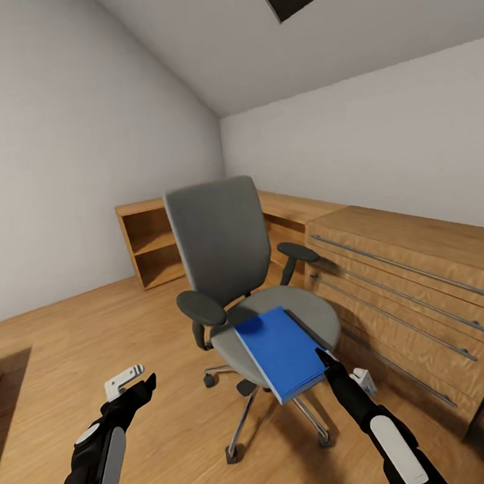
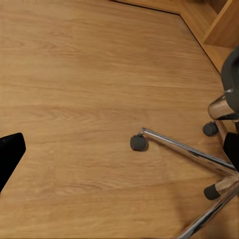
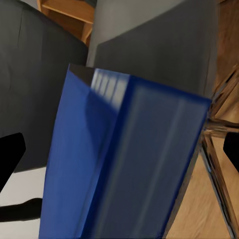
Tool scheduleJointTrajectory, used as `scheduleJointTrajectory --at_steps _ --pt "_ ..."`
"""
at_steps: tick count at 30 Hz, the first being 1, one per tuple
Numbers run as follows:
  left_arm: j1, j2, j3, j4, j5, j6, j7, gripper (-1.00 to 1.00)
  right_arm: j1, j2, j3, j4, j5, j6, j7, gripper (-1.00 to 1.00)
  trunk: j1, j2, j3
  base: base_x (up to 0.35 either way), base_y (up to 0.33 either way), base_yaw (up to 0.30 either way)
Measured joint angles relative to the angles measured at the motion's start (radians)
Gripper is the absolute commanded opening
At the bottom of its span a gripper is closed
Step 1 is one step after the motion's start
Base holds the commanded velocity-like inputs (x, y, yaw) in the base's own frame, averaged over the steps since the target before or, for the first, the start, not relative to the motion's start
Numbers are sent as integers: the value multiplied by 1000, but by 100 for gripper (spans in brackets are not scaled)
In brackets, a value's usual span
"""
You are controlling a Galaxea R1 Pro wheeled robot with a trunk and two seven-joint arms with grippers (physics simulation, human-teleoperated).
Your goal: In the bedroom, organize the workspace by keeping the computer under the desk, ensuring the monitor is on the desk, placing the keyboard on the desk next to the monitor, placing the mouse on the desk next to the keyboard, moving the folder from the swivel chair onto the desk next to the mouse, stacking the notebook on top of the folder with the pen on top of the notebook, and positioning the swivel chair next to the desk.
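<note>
**Blue folder on the chair seat, right pincer at its near corner**

The folder [image 1: 282, 352] lies flat on the grey seat of the swivel chair [image 1: 224, 251], its near end overhanging the seat's front edge toward 6 o'clock. The right pincer [image 1: 344, 375] sits at the folder's near right corner, about 4 o'clock from its middle; in the right wrist view the folder [image 3: 124, 159] looms large just ahead of the dark fingertips [image 3: 10, 154], which stand wide apart and hold nothing. The left pincer [image 1: 130, 382] hangs over the wooden floor at 9 o'clock from the chair base, and I cannot tell how far it is spread.

The folder looks thick, light and fairly stiff, with a smooth, probably slippery cover. The overhanging edge seems the best place to pinch, top and underside together. The chair rolls on casters, so a push could shift it.
</note>
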Motion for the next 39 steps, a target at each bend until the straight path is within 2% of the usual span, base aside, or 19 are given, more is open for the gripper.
scheduleJointTrajectory --at_steps 11,12,23,35,39 --pt "0 0 0 0 -1 0 0 100 0 0 0 0 0 0 1 100 0 0 0 9 5 0" --pt "0 0 0 0 -1 0 0 100 0 0 0 0 0 0 0 -100 0 0 0 0 0 0" --pt "0 0 1 0 1 1 0 100 0 -1 0 0 2 -2 1 -100 0 0 0 0 0 0" --pt "0 0 14 0 0 -2 5 100 0 -3 -5 -9 2 -7 3 -100 -46 84 38 -4 0 0" --pt "0 -2 19 0 1 0 4 100 0 -4 -12 -36 1 -7 5 -100 -61 112 50 -225 -38 0"
